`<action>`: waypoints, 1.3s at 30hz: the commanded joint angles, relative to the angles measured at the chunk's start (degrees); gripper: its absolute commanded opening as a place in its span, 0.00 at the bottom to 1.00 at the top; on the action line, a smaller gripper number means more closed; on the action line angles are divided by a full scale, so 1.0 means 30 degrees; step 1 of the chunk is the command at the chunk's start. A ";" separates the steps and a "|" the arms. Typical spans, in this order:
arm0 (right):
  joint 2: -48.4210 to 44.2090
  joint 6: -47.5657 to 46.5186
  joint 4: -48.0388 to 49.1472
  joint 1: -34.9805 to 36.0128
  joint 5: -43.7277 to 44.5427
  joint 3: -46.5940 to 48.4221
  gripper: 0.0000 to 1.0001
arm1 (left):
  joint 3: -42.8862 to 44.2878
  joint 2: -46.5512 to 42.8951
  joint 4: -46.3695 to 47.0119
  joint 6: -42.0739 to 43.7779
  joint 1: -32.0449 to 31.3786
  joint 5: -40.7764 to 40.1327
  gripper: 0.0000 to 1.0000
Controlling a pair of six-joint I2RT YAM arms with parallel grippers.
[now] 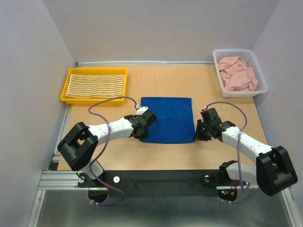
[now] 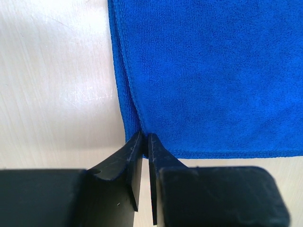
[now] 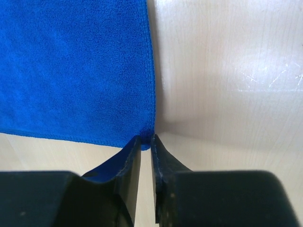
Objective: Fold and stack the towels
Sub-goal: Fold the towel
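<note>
A striped towel lies flat in the yellow tray at the far left of the tabletop. The left jaws are closed to a thin slit on the near left corner of the blue towel, which lies spread flat in the middle. The right jaws pinch its near right corner, likewise almost closed. The pink towel sits crumpled in the white basket at far right.
</note>
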 commanded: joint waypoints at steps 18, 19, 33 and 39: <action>-0.0815 0.0270 0.0587 -0.0030 -0.0593 0.0282 0.00 | 0.1794 -0.2249 -0.2441 -0.0623 -0.0098 -0.1512 0.00; -0.0786 0.0329 0.0558 -0.0030 -0.0622 0.0194 0.01 | 0.1095 -0.2338 -0.2266 -0.0741 -0.0098 -0.1394 0.00; -0.0111 0.0682 0.0529 -0.0030 -0.0066 -0.0656 0.01 | -0.2135 -0.0348 -0.0536 -0.1124 0.0342 -0.0280 0.00; -0.1046 -0.0371 0.0383 -0.0030 -0.0331 0.0832 0.17 | -0.1609 -0.1279 -0.1352 -0.1123 0.0342 -0.0396 0.36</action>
